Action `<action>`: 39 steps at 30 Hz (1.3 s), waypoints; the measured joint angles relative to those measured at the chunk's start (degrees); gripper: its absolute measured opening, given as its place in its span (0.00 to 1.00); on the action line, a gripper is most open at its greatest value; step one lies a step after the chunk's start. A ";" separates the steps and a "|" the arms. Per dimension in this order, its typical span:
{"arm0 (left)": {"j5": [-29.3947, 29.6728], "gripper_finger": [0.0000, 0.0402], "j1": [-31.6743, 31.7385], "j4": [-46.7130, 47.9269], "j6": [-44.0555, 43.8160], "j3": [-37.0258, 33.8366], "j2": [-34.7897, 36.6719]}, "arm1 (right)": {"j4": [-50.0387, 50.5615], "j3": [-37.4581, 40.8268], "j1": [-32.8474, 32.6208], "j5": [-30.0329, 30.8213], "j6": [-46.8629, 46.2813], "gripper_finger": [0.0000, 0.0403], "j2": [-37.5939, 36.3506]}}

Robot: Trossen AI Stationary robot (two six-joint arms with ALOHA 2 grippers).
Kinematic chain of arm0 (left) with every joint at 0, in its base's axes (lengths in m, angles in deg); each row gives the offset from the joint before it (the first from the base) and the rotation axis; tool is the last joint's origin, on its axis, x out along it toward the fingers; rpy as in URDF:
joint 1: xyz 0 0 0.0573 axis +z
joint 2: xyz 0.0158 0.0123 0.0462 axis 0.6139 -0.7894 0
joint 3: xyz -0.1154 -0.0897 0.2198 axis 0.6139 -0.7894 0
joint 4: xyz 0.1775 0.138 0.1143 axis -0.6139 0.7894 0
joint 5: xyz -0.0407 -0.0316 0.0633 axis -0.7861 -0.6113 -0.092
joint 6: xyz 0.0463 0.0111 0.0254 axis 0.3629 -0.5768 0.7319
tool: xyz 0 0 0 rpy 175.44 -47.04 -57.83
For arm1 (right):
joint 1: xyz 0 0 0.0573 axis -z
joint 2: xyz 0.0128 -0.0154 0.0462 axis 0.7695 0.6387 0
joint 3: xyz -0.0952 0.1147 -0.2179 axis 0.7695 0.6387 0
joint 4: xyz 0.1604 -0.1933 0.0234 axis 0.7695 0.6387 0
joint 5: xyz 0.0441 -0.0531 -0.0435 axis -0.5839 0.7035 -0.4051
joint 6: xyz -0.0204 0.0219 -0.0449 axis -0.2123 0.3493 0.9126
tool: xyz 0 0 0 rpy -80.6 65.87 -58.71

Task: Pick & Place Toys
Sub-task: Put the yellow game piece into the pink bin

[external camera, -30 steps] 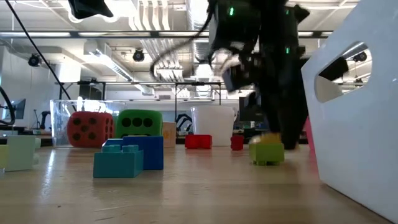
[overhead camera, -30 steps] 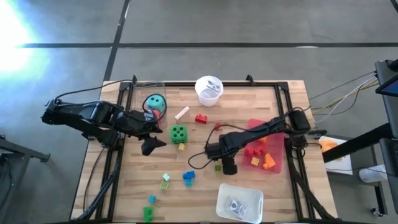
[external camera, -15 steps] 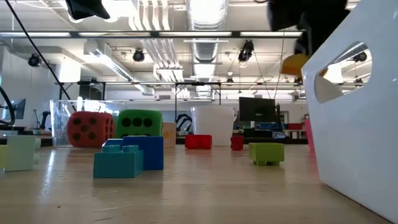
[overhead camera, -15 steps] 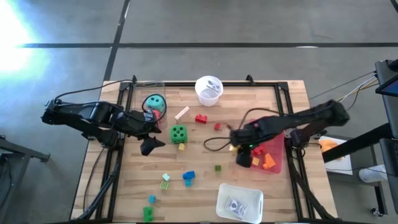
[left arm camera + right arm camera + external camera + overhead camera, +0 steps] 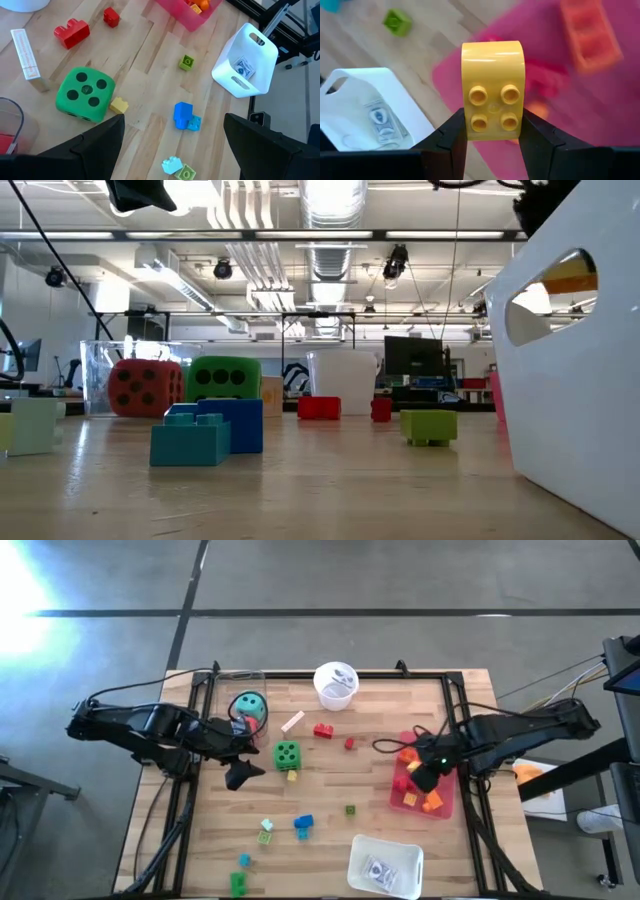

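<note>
My right gripper [image 5: 425,777] is over the pink tray [image 5: 446,806] at the table's right and is shut on a yellow four-stud brick [image 5: 493,90]. My left gripper [image 5: 240,775] is open and empty above the table's left part, near the green die [image 5: 287,754]. A small yellow brick [image 5: 119,105] lies against that die. The teal die [image 5: 248,706] sits in a clear container. The red die [image 5: 145,387] shows in the low view. Loose bricks lie on the table: red [image 5: 323,730], green [image 5: 350,809] and blue [image 5: 303,824]. My right gripper pinches the yellow brick by two opposite side walls [image 5: 465,115] between its two fingers [image 5: 451,137]. The brick's studded face is turned toward the wrist camera. The fingers point down at the pink tray, and the brick is lifted clear of it.
A white round cup [image 5: 336,685] stands at the far edge. A white handled tray [image 5: 385,865] stands at the near edge. The pink tray holds orange and red bricks [image 5: 432,800]. A pale stick [image 5: 292,721] lies near the red brick. More small bricks [image 5: 265,831] lie at the near left.
My right gripper has risen from the table beside the small green brick with the yellow brick in its fingers. It has gone toward the table's right edge and now stands over the pink tray. The green brick stays where it was.
</note>
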 joint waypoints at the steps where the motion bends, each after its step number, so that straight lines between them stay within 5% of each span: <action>1: 0.00 0.85 0.00 0.00 0.00 0.01 0.00 | 2.15 -0.26 0.00 -0.02 -1.18 0.32 -0.46; 7: 0.00 0.85 0.00 0.00 -0.04 0.01 0.00 | 9.77 -1.90 0.00 -1.32 -7.25 0.32 -0.91; 16: 0.00 0.85 0.00 -0.02 -0.35 0.01 0.00 | 7.51 2.12 -1.42 -3.17 -23.99 0.32 1.95; 39: 0.00 0.85 0.02 0.15 -0.49 -0.04 -0.02 | -5.09 7.65 -3.70 -5.64 -18.72 0.32 17.18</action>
